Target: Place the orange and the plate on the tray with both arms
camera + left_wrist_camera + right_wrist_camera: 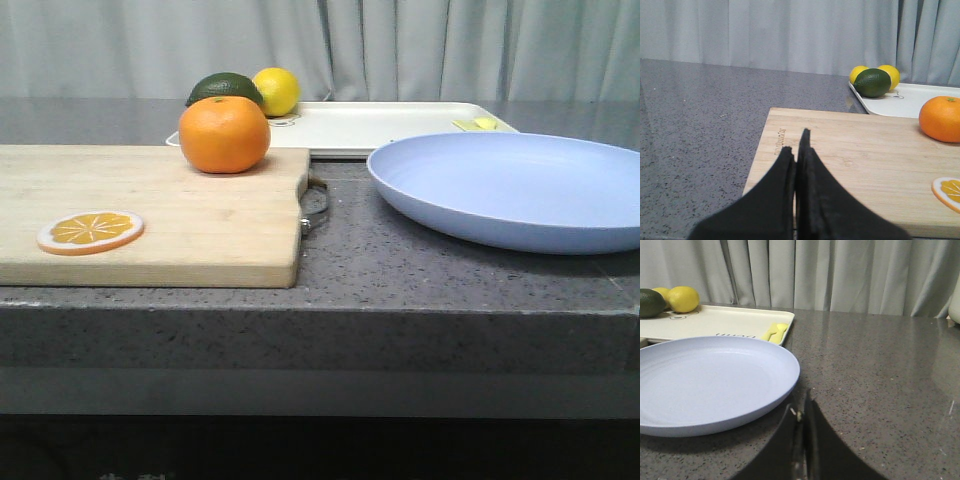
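Note:
The orange [224, 133] sits on the far right part of a wooden cutting board [180, 230]; it also shows in the left wrist view [941, 119]. The lavender-blue plate [515, 187] lies on the counter to the right, also in the right wrist view [710, 382]. The cream tray [390, 127] lies behind both, with a yellow mark at its right corner. My left gripper [797, 145] is shut and empty over the board's near left part. My right gripper [802, 407] is shut and empty just beside the plate's rim. Neither gripper shows in the front view.
A dark green avocado [224, 88] and a yellow lemon [276, 91] rest on the tray's far left end. An orange slice disc [91, 231] lies on the board's near left. The board has a metal handle [316, 200]. Grey curtains hang behind the speckled counter [400, 290].

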